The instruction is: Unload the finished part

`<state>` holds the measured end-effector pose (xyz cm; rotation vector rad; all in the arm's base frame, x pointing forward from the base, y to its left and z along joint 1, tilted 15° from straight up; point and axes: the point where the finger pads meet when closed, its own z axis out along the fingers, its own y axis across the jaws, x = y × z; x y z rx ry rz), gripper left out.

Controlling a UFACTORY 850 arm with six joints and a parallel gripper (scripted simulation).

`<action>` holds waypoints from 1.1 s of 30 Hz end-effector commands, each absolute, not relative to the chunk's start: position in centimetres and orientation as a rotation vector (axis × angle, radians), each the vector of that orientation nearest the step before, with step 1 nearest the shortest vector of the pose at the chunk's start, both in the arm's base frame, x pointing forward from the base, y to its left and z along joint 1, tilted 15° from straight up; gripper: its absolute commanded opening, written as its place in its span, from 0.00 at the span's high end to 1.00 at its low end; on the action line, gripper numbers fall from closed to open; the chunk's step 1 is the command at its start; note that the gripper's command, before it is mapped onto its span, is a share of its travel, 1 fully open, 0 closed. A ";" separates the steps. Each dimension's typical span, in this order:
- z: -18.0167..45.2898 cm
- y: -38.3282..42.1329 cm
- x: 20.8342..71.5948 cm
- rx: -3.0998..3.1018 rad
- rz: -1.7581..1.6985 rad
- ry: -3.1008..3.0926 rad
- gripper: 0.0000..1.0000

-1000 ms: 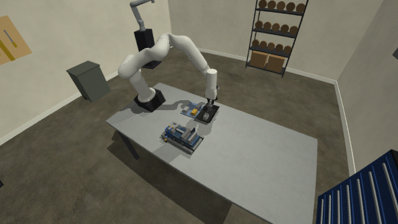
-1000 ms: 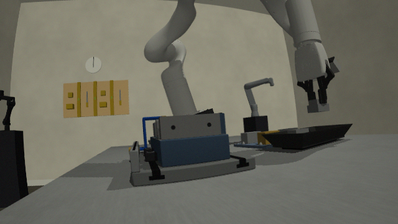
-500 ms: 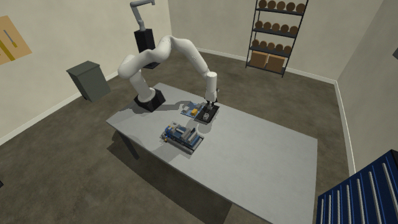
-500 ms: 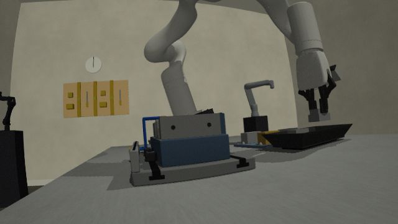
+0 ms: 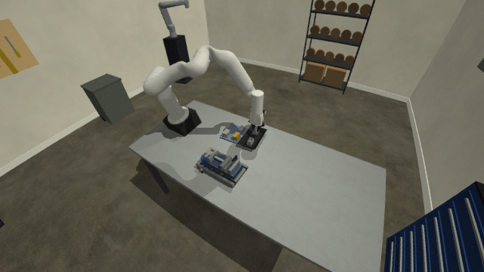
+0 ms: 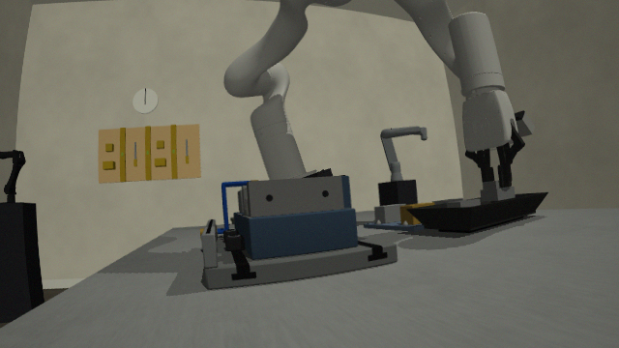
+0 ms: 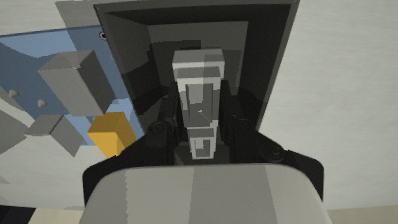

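The tool [image 6: 498, 181] is pinching the grey part [image 6: 496, 193], which sits low inside the black tray [image 6: 527, 203] at the far right of the surface [image 6: 435, 290]. The vise [image 6: 295, 227] stands near, left. Removal looks done; settling the part flat and letting go remain.

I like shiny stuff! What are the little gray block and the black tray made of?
The block in the fingers looks like dull gray metal: flat sides, sharp edges, no gleam. The tray looks like matte black plastic or painted metal; hard to say which.
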<state>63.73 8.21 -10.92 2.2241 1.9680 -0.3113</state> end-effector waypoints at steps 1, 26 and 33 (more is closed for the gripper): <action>-11.3 8.1 63.8 2.223 -0.308 1.967 1.00; -12.0 7.9 63.8 2.223 -0.308 1.967 1.00; -12.0 7.9 63.8 2.223 -0.308 1.967 1.00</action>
